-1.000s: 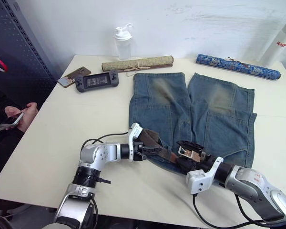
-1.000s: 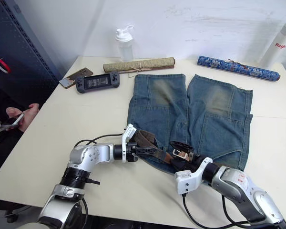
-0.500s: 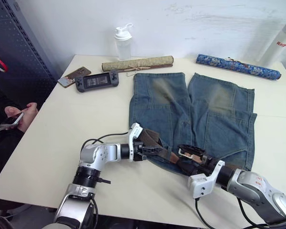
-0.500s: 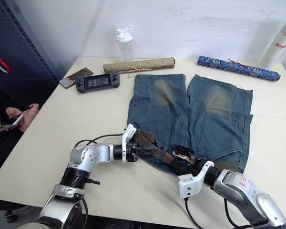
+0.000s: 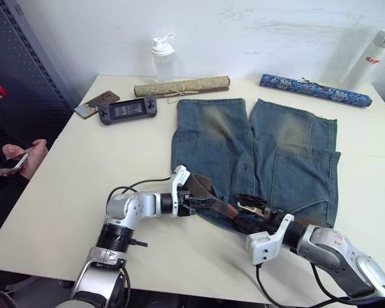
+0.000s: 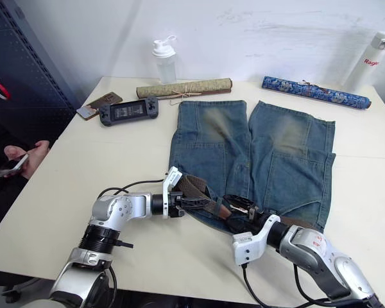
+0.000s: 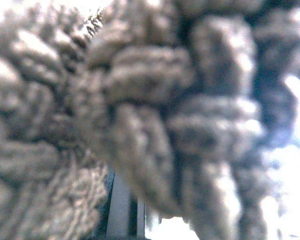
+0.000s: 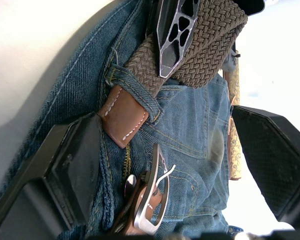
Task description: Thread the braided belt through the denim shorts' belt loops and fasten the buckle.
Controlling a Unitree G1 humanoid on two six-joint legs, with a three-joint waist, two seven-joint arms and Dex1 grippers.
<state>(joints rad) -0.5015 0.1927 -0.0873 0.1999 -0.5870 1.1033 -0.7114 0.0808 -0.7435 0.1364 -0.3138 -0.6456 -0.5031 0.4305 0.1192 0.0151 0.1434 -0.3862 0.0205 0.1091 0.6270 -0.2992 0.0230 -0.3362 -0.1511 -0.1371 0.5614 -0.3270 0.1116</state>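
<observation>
- Denim shorts point(image 5: 256, 154) lie flat on the surface point(image 5: 83, 173), waistband nearest the robot.
- Left pincer point(image 5: 194, 202) is clenched on the braided belt point(image 5: 205, 187) at the waistband; its wrist view shows weave close up.
- Right pincer point(image 8: 165, 165) is released, straddling the buckle point(image 8: 152, 200); its wrist view shows the tan tip through a belt loop point(image 8: 135, 87).

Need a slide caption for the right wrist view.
Braided belt passes through a belt loop on the denim shorts, buckle unfastened.
</observation>
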